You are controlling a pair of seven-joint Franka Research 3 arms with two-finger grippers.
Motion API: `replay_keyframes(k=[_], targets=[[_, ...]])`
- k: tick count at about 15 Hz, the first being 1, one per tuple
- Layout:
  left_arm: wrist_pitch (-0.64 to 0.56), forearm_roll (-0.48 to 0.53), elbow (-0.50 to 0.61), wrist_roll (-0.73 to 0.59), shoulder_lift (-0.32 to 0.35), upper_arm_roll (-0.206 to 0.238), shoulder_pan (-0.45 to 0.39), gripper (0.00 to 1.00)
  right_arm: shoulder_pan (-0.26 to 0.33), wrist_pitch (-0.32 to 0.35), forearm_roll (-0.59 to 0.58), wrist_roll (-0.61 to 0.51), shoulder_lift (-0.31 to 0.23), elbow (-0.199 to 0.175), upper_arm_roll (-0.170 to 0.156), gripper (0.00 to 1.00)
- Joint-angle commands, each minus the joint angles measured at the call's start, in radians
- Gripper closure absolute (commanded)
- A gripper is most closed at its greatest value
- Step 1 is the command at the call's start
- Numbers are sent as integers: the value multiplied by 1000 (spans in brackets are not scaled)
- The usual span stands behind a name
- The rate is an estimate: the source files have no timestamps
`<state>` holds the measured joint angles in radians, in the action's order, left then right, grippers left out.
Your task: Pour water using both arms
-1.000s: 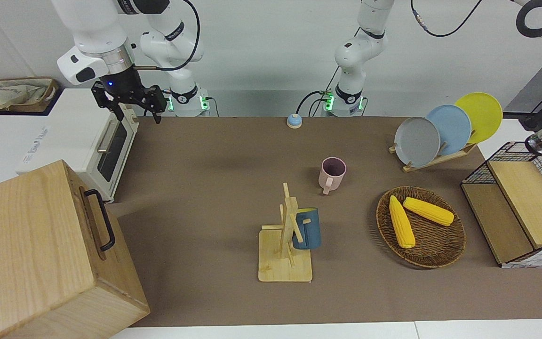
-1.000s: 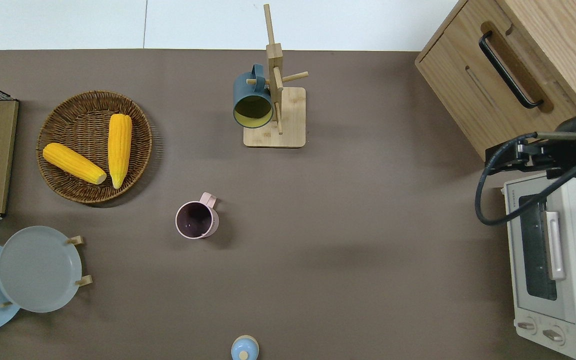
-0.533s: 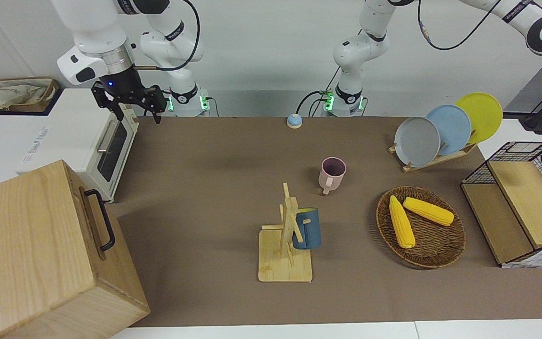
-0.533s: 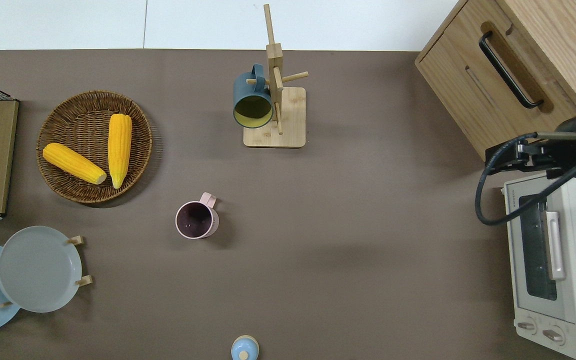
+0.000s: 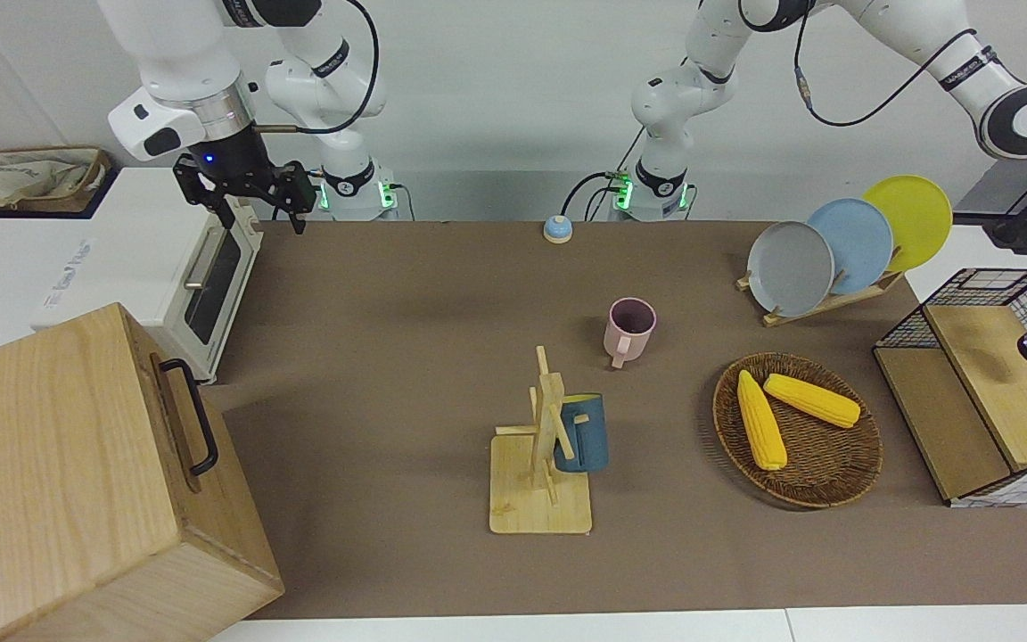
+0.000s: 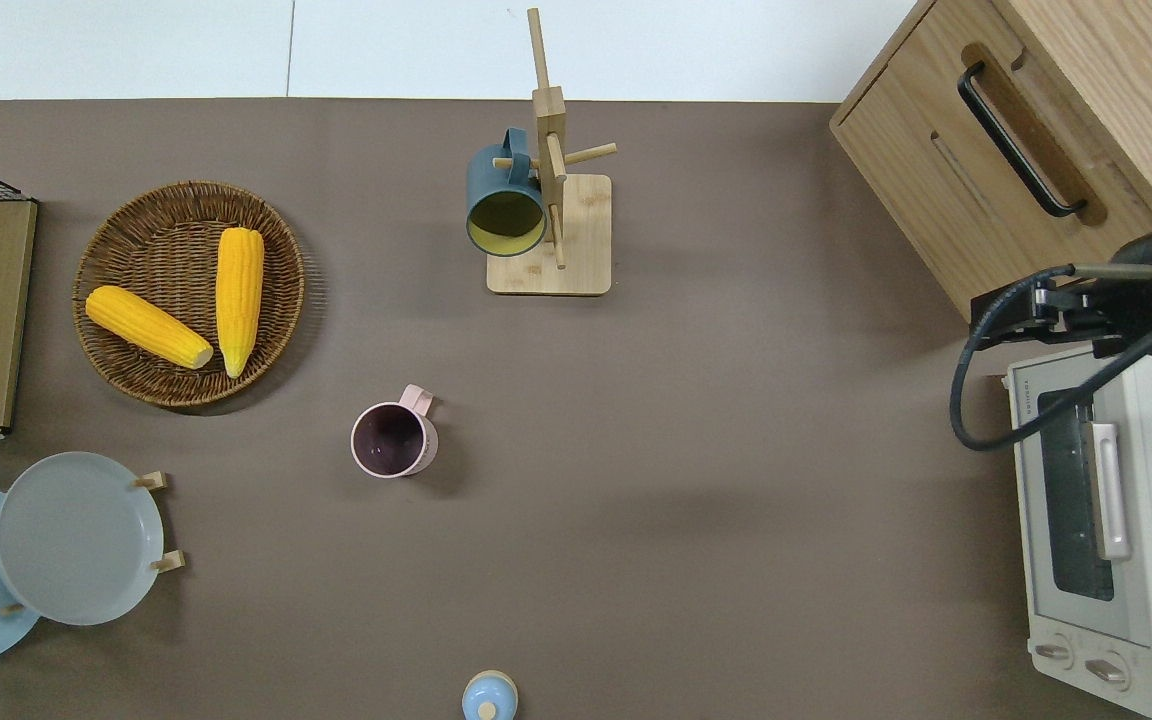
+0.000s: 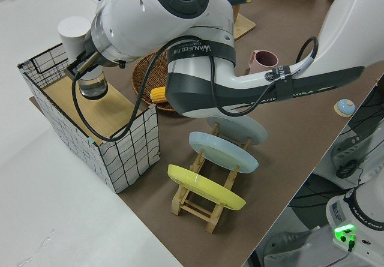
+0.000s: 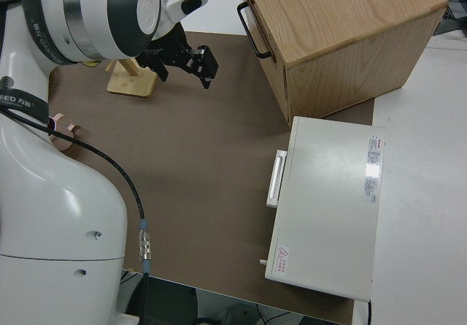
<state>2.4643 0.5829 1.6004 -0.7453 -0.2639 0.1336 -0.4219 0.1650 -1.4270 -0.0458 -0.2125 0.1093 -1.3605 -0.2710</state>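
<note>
Both arms, reading across the front view. Sitting parked at the upper left as the right gripper (image 5: 264,218), fingers spread apart and gripping nothing. Passing at centre frame the pink mug (image 5: 630,330), standing upright and open-mouthed on the brown mat (image 5: 389,312), with the blue mug (image 5: 582,434) hanging on the wooden stand (image 5: 542,464) just below it in the frame. Working at the right edge as the left gripper (image 7: 84,69), seemingly clamping a white container with a clear end (image 7: 93,88), and holding it in the air above the wooden shelf of the wire rack (image 5: 977,283). Judging the step as setting the container down, with pouring not yet begun. Calling next for lowering the container onto the wooden shelf, then opening the left gripper to let it go.
</note>
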Motion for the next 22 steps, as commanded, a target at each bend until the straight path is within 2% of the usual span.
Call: replay_keyframes(k=[1, 10, 12, 13, 14, 16, 17, 18, 19, 22], targets=[[28, 44, -34, -72, -32, 9, 6, 1000, 22, -4, 4, 15, -13, -9, -14, 9], [85, 71, -23, -108, -86, 4, 15, 988, 22, -4, 4, 15, -13, -9, -14, 9], [84, 72, -22, -108, -86, 3, 15, 913, 22, -4, 4, 15, -13, -9, -14, 9], [84, 72, -20, -108, -87, 3, 15, 776, 22, -4, 4, 15, -13, -9, -14, 9], [85, 72, -22, -108, -89, 3, 14, 750, 22, -4, 4, 15, -13, -9, -14, 9], [84, 103, -22, -109, -100, 3, 12, 520, 22, -4, 4, 15, -13, -9, -14, 9], [84, 110, -22, -109, -101, 3, 14, 329, 22, -4, 4, 15, -13, -9, -14, 9], [84, 112, -22, -109, -101, 3, 12, 64, 22, -4, 4, 15, -13, -9, -14, 9], [84, 112, -22, -109, -101, 3, 11, 9, 22, -4, 4, 15, -13, -9, -14, 9], [71, 101, -31, -98, -101, 8, 8, 7, 22, -4, 4, 18, -13, -9, -14, 9]])
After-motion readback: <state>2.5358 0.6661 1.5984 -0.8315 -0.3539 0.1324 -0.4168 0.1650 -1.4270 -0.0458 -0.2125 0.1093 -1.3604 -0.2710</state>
